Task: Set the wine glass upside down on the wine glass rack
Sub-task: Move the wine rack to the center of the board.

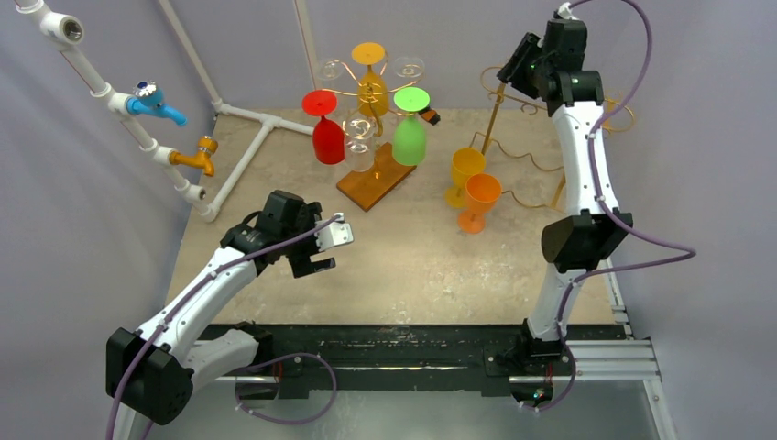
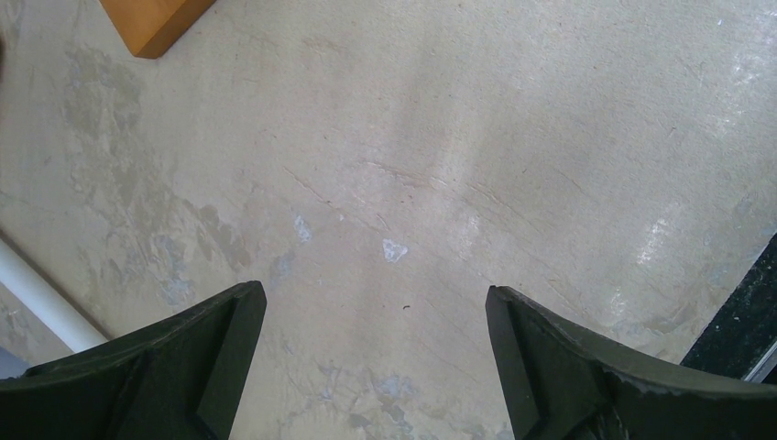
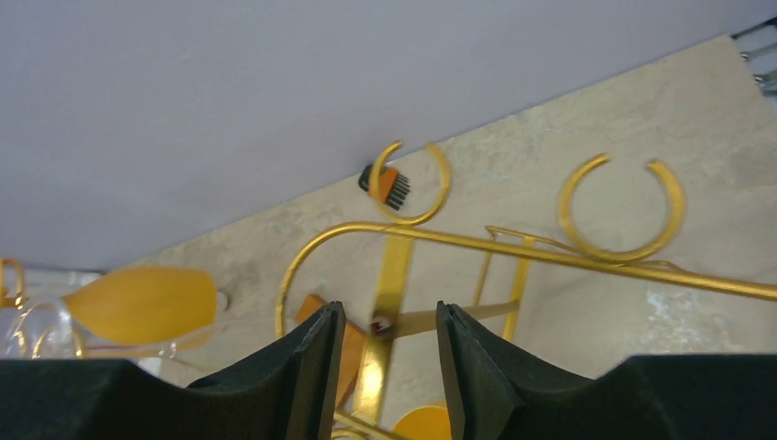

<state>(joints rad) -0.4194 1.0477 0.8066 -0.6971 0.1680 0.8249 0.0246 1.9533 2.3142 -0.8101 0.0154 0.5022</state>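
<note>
Two wine glasses stand upright on the table at the right of centre, one yellow (image 1: 465,170) and one orange (image 1: 479,200). Behind them rises an empty gold wire rack (image 1: 499,96), whose rings (image 3: 623,209) and post (image 3: 392,275) show in the right wrist view. My right gripper (image 1: 515,66) (image 3: 389,310) hangs high over the top of this rack, its jaws partly apart with nothing between them. A second rack on a wooden base (image 1: 371,179) holds red (image 1: 327,137), yellow (image 1: 370,87) and green (image 1: 410,136) glasses upside down. My left gripper (image 1: 322,246) (image 2: 376,293) is wide open over bare table.
White pipes with a blue tap (image 1: 156,104) and an orange tap (image 1: 195,158) run along the back left. A small orange-and-black brush (image 1: 431,116) (image 3: 388,183) lies by the back wall. A black rail (image 1: 412,344) borders the table's near edge.
</note>
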